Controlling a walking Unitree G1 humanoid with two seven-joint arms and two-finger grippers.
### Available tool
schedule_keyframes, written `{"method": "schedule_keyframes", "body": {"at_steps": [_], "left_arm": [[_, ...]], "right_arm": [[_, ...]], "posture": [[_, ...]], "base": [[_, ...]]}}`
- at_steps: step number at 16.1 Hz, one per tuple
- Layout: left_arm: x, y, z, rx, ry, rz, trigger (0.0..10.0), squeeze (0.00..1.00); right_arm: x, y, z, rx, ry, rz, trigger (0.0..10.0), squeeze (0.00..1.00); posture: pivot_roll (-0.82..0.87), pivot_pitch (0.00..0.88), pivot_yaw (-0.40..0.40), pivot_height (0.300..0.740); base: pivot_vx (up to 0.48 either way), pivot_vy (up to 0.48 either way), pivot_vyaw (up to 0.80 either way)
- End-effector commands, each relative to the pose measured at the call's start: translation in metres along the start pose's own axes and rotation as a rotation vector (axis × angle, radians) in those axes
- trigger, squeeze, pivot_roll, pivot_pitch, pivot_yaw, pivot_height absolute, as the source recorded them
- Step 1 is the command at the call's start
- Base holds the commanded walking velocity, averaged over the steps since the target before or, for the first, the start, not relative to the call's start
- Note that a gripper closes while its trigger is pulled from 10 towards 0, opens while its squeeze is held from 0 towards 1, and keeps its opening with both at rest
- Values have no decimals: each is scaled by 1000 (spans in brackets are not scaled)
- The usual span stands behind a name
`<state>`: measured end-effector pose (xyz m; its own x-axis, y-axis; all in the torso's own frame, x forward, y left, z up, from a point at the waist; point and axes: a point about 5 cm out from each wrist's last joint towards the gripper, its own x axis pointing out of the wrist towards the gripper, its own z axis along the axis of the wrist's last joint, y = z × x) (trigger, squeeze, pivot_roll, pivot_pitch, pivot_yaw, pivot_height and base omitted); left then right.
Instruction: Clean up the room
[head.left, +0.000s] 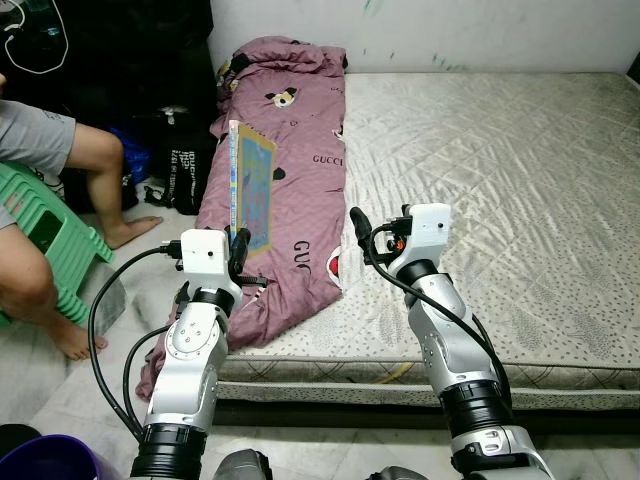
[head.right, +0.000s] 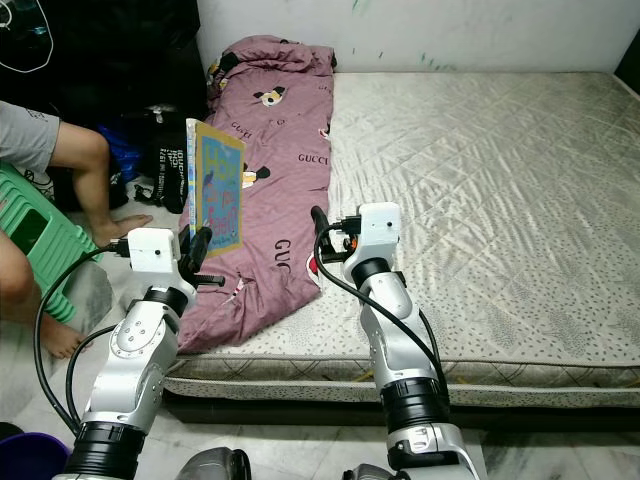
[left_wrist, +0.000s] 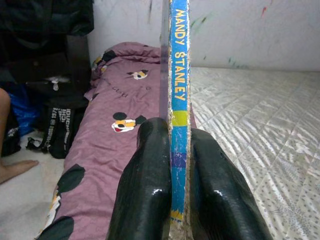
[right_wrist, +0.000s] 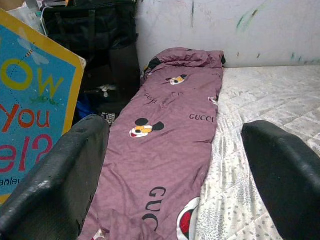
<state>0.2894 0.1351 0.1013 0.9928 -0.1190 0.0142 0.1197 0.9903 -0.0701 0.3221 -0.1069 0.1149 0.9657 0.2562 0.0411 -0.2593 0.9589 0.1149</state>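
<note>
Left gripper (left_wrist: 172, 165) clamps a children's book (head.left: 252, 190) upright by its spine, above the purple duvet (head.left: 285, 160).
Right gripper (right_wrist: 175, 170) hovers beside it with fingers spread wide, empty, over the mattress (head.left: 500, 180); a person's leg (head.left: 95, 160) rests near a green stool (head.left: 60, 245).

A blue, yellow-edged book (head.right: 218, 190) stands over a mauve cartoon-mouse-print blanket (head.left: 290, 150) on a pale quilted mattress (head.left: 500, 190).
</note>
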Motion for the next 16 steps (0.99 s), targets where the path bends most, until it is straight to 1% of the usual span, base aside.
{"method": "schedule_keyframes", "body": {"at_steps": [1,12,16], "left_arm": [[2,0,12,-1,-53,-6,10000,0],[4,0,12,-28,-47,11,10000,0],[5,0,12,-37,-51,11,10000,0]], "right_arm": [[3,2,3,-5,-2,1,10000,0],[4,0,3,-6,1,-6,10000,0],[5,-1,4,-11,-2,-7,10000,0]], "posture": [[-95,10,15,740],[-101,8,11,740],[-102,3,10,740]], "base": [[0,0,0],[0,0,0],[0,394,0]]}}
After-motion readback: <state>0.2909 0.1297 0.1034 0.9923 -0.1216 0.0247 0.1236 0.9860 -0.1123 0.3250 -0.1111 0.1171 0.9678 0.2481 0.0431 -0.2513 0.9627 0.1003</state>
